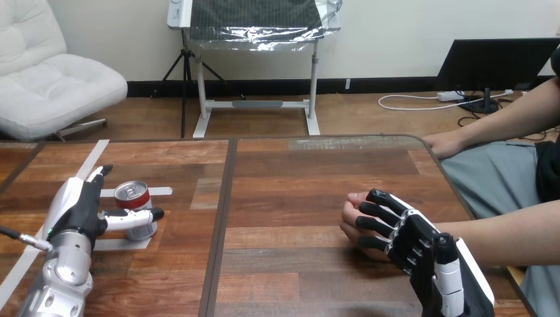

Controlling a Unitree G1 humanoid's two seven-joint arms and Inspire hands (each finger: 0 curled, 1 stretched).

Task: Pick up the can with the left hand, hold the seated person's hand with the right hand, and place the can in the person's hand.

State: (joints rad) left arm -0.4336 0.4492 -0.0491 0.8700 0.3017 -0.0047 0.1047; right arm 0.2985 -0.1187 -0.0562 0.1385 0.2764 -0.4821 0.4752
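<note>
L hand [82, 211] open w/ fingers straight, thumb across front of can [134, 197]. Can upright on table [284, 172], left side. R hand [413, 241] fingers mostly open over person's hand [350, 216], low on table nr right edge.

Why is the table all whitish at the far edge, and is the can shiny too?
Head view: light glares off the wooden table along its far edge, paling the grain there. Head view: the can catches light on its silver top, which shows bright against its red side.
</note>
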